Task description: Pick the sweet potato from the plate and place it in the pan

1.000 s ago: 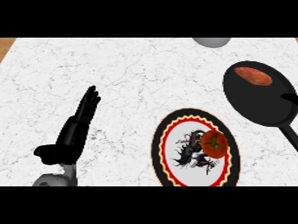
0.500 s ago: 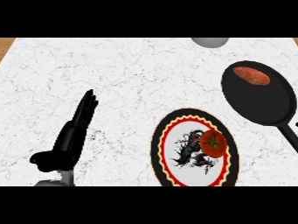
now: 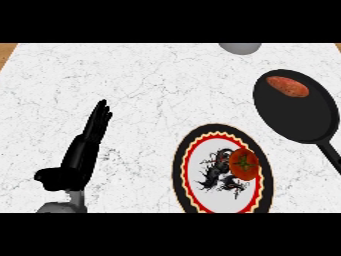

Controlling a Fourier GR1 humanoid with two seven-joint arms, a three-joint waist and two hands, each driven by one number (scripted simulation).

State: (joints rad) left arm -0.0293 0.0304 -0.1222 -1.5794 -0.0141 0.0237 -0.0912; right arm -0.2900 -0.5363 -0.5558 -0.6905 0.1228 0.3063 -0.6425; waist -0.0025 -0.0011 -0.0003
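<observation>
On the counter (image 3: pixel 151 85), the pan (image 3: pixel 298 112) sits at the right, its handle running toward the near right corner, and the sweet potato (image 3: pixel 287 86) lies in its far part. The plate (image 3: pixel 190 150) lies nearer and to the pan's left, with what seems a tomato (image 3: pixel 244 164) on its right side. A bowl (image 3: pixel 239 47), mostly cut off, sits at the far edge. The left hand (image 3: pixel 81 150) stands left of the plate, well apart from it.

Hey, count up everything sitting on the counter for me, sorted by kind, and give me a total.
Pans: 1, the black pan
Plates: 1, the patterned plate
Sweet potatoes: 1, the sweet potato lying in the pan
Tomatoes: 1, the tomato on the plate
Grey objects: 1, the grey object cut off at the far edge
Total: 5
</observation>
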